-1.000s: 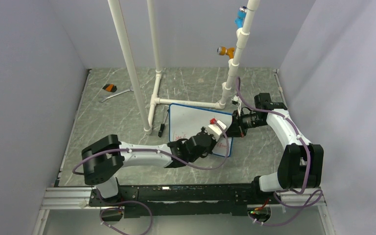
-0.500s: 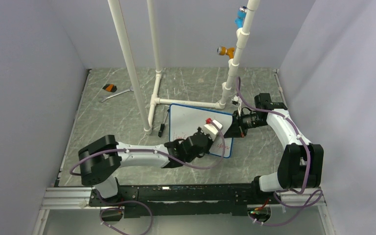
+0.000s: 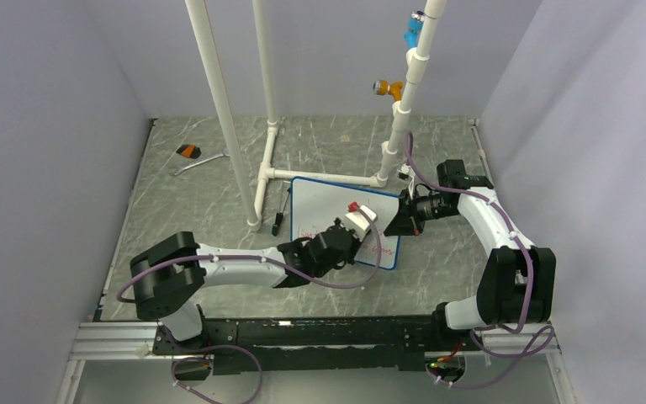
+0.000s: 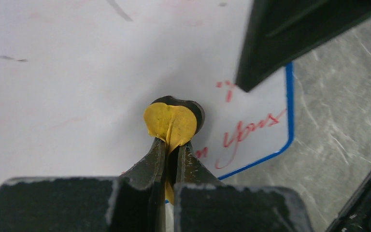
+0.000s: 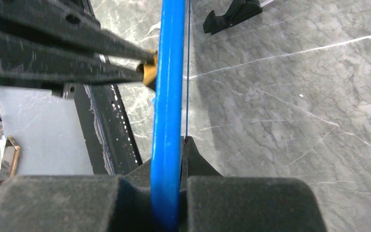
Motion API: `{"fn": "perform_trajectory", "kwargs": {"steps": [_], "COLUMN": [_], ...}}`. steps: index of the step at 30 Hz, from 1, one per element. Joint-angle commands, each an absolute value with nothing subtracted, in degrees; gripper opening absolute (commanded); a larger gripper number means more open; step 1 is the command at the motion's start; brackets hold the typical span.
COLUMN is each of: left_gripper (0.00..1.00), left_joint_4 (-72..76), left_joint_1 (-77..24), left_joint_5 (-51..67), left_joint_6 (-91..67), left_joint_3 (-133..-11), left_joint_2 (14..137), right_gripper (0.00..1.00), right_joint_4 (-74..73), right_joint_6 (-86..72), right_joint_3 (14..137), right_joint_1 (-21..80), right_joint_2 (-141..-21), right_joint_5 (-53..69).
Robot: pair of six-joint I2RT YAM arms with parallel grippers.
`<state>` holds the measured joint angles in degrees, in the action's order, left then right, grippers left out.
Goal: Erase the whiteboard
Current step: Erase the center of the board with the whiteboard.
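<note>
1. While the left gripper [image 4: 173, 145] is clenching a small, soft-looking yellow pad [image 4: 170, 121] against it, the small rectangular whiteboard [image 3: 324, 202] with its thin blue frame [image 5: 168, 96] is sitting at the centre of the top view on the grey marbled table [image 3: 219, 202].
2. The right gripper [image 5: 171, 159] is pinching that frame at the board's right edge, its jaws clamped on it.
3. The board is looking light, thin and stiff. Its glossy face is probably slippery, so the rim is likely the soundest hold against wiping pressure.
4. Red handwriting [image 4: 246, 133] is showing at the lower right of the left wrist view, just beside the pad. The upper left is reading as plain white with faint smudges.
5. The pad is appearing creased and heart-shaped with a dark backing.
</note>
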<state>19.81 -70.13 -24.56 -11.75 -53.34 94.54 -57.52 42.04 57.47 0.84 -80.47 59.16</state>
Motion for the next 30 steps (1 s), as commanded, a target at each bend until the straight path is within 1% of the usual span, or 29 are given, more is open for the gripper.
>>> {"fn": "perform_trajectory", "kwargs": {"steps": [1,4,11,18,21,24,28,30], "left_gripper": [0.00,0.00,0.00,0.00,0.00,0.00,0.00,0.00], "left_joint_4": [19.45,20.95,22.45,24.13,28.12,32.91,34.18,33.79], "left_joint_1": [-65.70,-67.00,-74.11,-74.62,-74.62,-74.55,-73.46,-72.59], "left_joint_5": [-26.70,-24.25,-23.63,-22.25,-19.75,-18.17,-15.79,-16.44], "left_joint_6": [-12.94,-13.17,-9.29,-8.84,-9.03,-9.45,-12.33,-14.39], "left_joint_3": [-51.14,-51.93,-57.65,-57.43,-54.91,-49.62,-43.51,-40.32], "left_joint_2": [91.41,92.38,97.47,97.99,96.18,92.22,85.44,82.33], "right_gripper": [0.00,0.00,0.00,0.00,0.00,0.00,0.00,0.00], "right_joint_4": [-61.04,-60.85,-61.01,-61.15,-61.29,-60.97,-60.16,-60.17], "right_joint_6": [42.85,42.73,42.75,43.07,43.23,42.78,42.56,42.63], "right_joint_3": [58.36,58.44,58.56,58.36,58.45,58.45,58.36,58.36], "right_joint_1": [1.41,1.42,1.43,1.41,1.41,1.42,1.34,1.11], "right_joint_2": [-79.71,-79.82,-80.41,-79.56,-79.64,-79.97,-80.08,-80.15], "right_joint_5": [63.79,63.76,63.77,63.88,63.97,63.78,63.30,63.27]}}
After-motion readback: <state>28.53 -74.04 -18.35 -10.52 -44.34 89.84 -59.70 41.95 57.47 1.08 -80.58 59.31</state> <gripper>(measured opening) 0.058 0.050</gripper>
